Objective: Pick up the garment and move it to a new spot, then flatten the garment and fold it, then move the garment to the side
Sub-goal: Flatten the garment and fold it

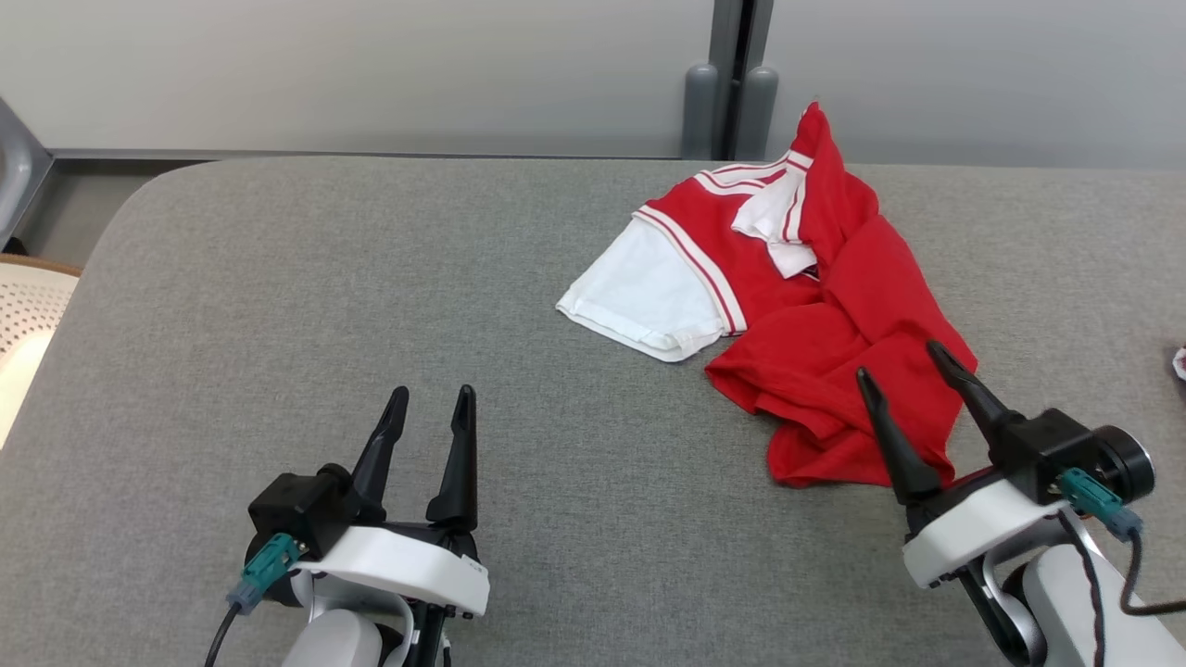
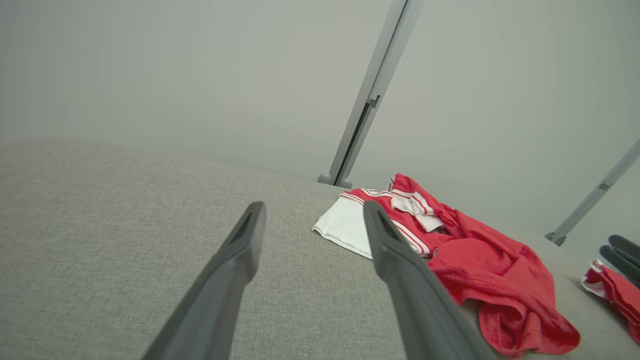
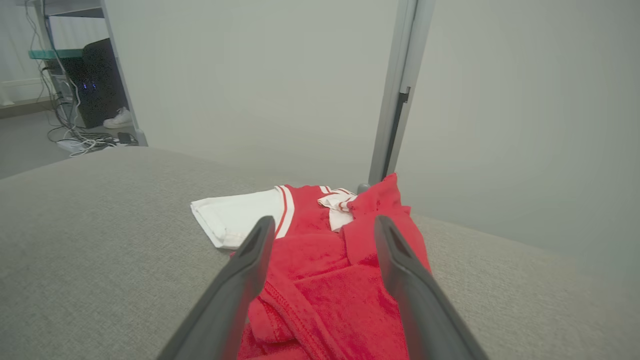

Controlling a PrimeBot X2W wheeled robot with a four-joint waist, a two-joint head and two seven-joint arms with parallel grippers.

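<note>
A crumpled red garment (image 1: 834, 324) with a white sleeve and striped trim lies on the grey fabric table (image 1: 371, 296), right of centre. My right gripper (image 1: 903, 366) is open, its fingers poised over the garment's near red edge, empty. In the right wrist view the garment (image 3: 330, 280) lies between and beyond that gripper (image 3: 322, 227). My left gripper (image 1: 434, 396) stands open over bare table at the lower left, well left of the garment. The left wrist view shows the garment (image 2: 465, 250) ahead to the right of the open left gripper (image 2: 312, 210).
A grey post (image 1: 732, 83) and pale wall panels stand behind the table's far edge. A second red and white cloth (image 2: 612, 290) lies at the table's far right. A perforated cream basket (image 1: 23, 315) sits off the left edge. A computer and cables (image 3: 85, 100) sit on the floor beyond.
</note>
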